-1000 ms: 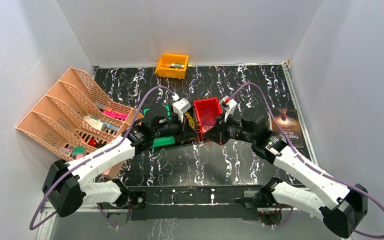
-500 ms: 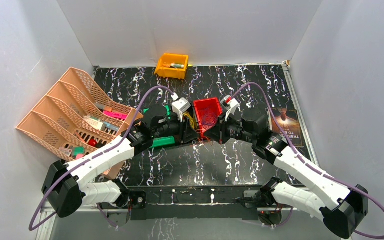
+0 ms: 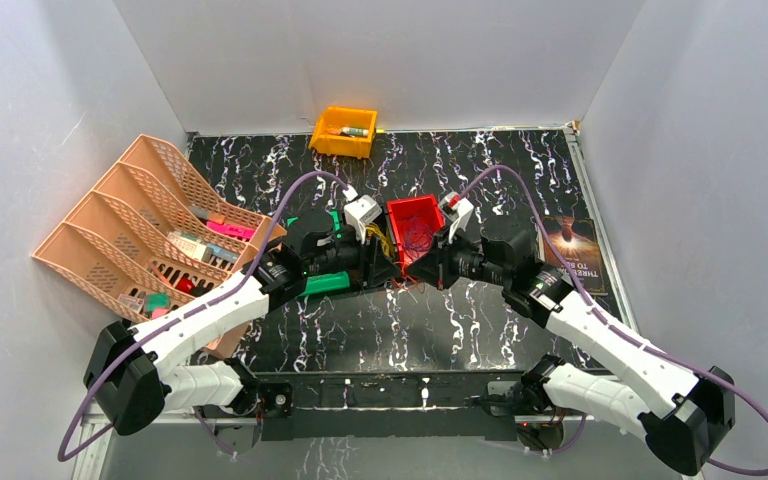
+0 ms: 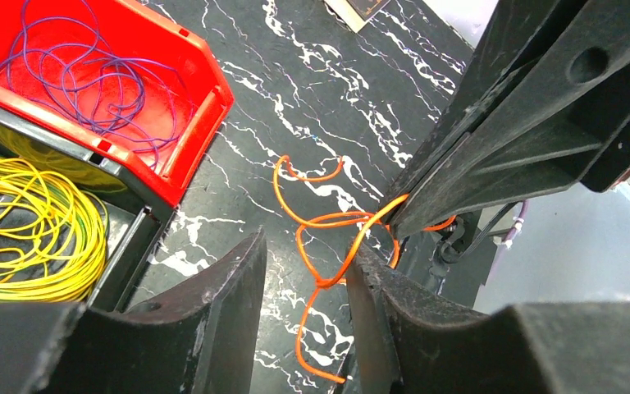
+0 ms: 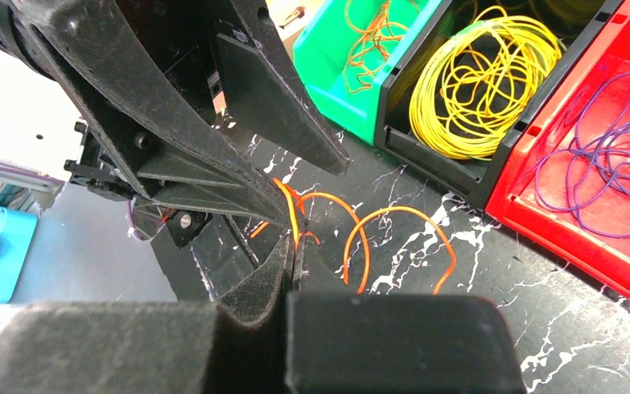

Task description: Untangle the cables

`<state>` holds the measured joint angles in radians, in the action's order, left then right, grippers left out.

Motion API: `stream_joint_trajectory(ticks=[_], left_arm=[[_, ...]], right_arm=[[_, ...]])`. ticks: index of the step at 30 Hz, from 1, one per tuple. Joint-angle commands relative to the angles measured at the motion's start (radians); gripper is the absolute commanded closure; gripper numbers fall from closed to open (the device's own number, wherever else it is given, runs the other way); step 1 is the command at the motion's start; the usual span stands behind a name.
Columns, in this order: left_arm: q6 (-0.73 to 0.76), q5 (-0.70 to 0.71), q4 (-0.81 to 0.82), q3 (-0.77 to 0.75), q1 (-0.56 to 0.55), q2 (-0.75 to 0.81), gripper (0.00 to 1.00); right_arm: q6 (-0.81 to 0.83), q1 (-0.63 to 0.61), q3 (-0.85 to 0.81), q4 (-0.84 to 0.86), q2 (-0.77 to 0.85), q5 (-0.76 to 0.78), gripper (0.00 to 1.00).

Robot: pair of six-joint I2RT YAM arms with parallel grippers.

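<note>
Jaws, left: I saw the left gripper (image 4: 305,246) partly open, its fingers apart and clamping nothing. The orange cable (image 4: 328,220) ran through the gap, and I could not tell whether it touched either finger.
Jaws, right: I saw the right gripper (image 5: 289,246) fully shut, pinching a strand of the orange cable at its tips.
Orange cable: it hung in loose loops above the table (image 4: 295,82), just near of the red bin (image 4: 205,107) and between the two grippers. One stretch hung from the right gripper's tips.
Yellow cable: the yellow cable (image 4: 25,222) sat as a tidy coil in the black bin (image 4: 131,246), which stood directly left of the red bin.
Purple cable: the purple cable (image 4: 82,74) lay as a loose tangle inside the red bin.
Green bin: the green bin (image 5: 328,57) stood left of the black bin and held a thin orange bunch (image 5: 373,33).
Arms: from above, both reached to mid-table, with their tips facing each other closely.
</note>
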<state>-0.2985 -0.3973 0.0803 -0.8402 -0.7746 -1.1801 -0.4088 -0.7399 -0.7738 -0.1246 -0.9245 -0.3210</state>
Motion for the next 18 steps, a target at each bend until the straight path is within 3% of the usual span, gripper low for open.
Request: stream_joint_trajectory(ticks=[1,10,18], left_arm=[[0.013,-0.022,0.042,-0.035,-0.003,0.017,0.62],[0.016,-0.047,0.044,-0.034,-0.003,0.004,0.73],[0.012,-0.029,0.040,-0.026,-0.003,0.021,0.97]], right_arm=[[-0.007,0.002,-0.016,0.062,-0.012,-0.058,1.00],[-0.019,0.003,-0.009,0.071,0.001,-0.063,1.00],[-0.016,0.002,-0.009,0.069,-0.007,-0.053,0.99]])
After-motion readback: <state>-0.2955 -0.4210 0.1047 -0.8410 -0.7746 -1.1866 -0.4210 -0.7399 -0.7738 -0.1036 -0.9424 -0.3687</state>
